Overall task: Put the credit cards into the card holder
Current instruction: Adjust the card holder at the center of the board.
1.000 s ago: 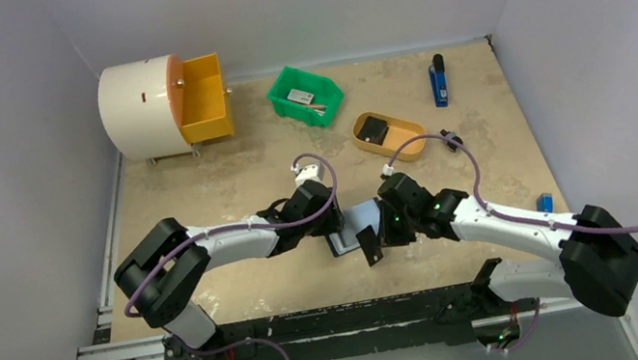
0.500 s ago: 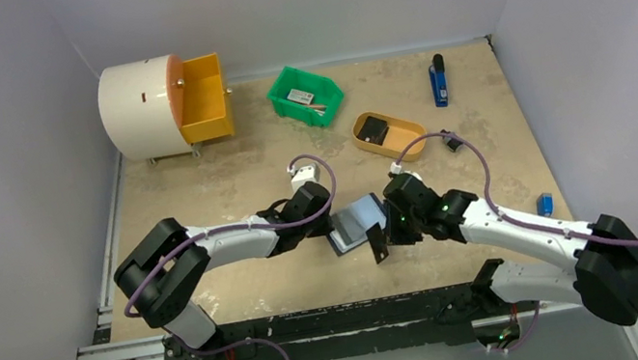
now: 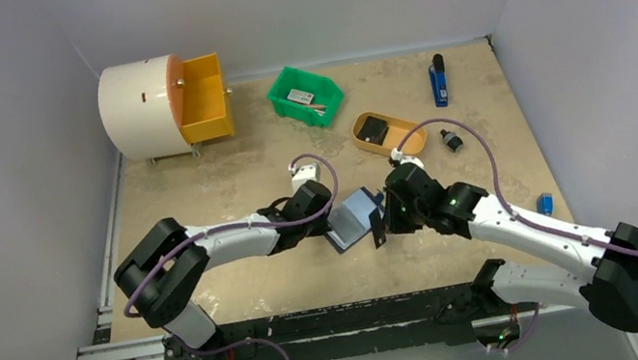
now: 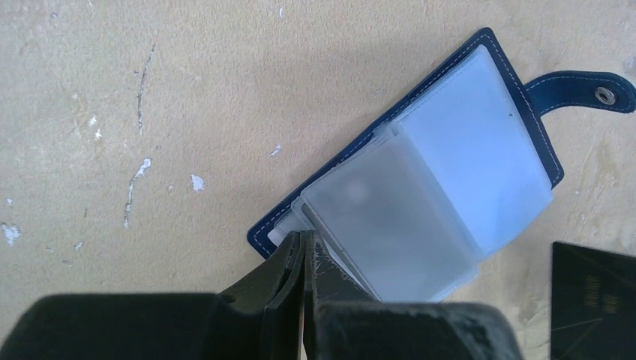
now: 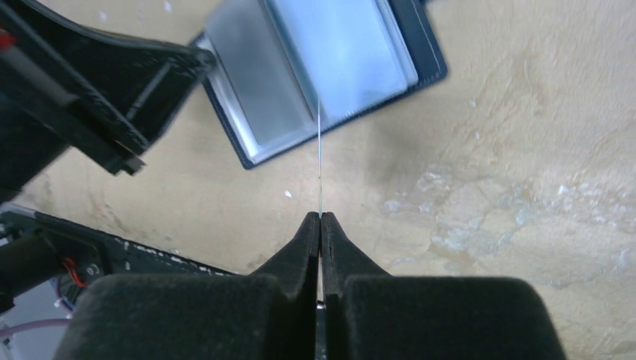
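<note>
Insertion step in hand. The left tool [image 4: 303, 255] is clenching one corner of the open card holder [image 4: 457, 142], which is lying flat on the surface [image 4: 150, 112] between the two arms with its clear sleeves facing up. The right tool [image 5: 321, 223] is gripping a dark card [image 3: 378, 227] edge-on, just right of the holder. Judgement: the next move is calling for tilting the card flat, lining it up with a sleeve mouth and sliding it in.
</note>
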